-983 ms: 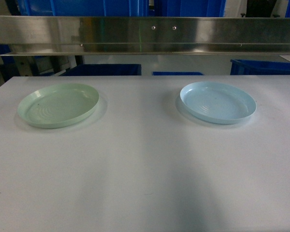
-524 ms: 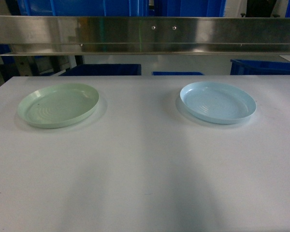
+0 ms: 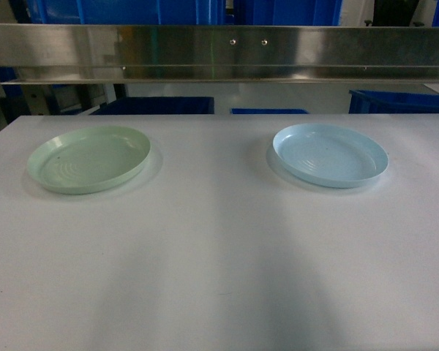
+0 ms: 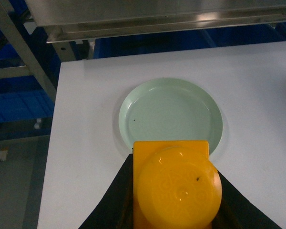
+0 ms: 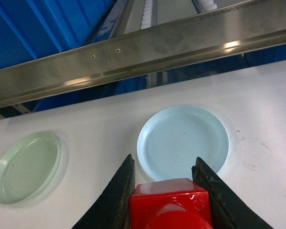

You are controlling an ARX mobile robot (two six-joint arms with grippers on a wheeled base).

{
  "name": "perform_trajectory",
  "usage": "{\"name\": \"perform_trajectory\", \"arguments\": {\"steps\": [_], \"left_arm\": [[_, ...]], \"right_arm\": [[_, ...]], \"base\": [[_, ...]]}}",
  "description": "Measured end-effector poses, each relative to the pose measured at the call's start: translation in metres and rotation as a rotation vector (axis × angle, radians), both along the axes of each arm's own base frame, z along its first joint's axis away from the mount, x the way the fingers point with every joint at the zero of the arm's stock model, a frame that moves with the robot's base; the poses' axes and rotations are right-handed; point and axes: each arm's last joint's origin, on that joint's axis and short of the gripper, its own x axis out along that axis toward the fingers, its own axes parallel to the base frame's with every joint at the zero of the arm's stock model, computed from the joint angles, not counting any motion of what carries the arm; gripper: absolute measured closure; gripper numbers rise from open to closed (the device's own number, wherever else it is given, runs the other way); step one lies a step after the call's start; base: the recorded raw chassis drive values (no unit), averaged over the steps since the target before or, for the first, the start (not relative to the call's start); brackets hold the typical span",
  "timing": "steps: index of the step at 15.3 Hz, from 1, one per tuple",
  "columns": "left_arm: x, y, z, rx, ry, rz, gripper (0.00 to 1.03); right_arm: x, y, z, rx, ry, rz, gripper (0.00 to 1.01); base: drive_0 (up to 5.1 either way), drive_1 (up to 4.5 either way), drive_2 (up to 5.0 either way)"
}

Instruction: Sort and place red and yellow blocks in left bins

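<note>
Yellow block (image 4: pixel 174 186) is clamped in the left gripper (image 4: pixel 174 191) above the green plate (image 4: pixel 170 114); red block (image 5: pixel 170 204) is clamped in the right gripper (image 5: pixel 164 195) near the blue plate (image 5: pixel 183 140). Carrying step judged underway; transport to blue bins (image 3: pixel 155 105) is needed next.

Left gripper (image 4: pixel 174 191) and right gripper (image 5: pixel 164 191) — each clamps a block.

Two plates sit on my counter (image 3: pixel 219 256): one plate left (image 3: pixel 88 159), one right (image 3: pixel 330 154), well apart; a rail (image 3: pixel 219 51) runs behind.
</note>
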Motion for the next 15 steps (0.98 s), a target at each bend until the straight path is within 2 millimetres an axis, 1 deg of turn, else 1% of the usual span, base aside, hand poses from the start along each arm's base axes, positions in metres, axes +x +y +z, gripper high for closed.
{"name": "perform_trajectory", "arguments": {"steps": [5,15], "left_arm": [[0.0006,-0.0007,-0.0006,-0.003,0.002,-0.008,0.76],[0.0010,-0.0004,-0.0010,-0.002,0.003,-0.004,0.76]], "right_arm": [[0.0003,-0.0015,0.0000,-0.001,0.000,-0.007,0.72],[0.0001,-0.0001,-0.0001,-0.001,0.000,-0.003,0.72]], "base": [[-4.7,2.52,2.9],[-4.8,1.26,3.5]]}}
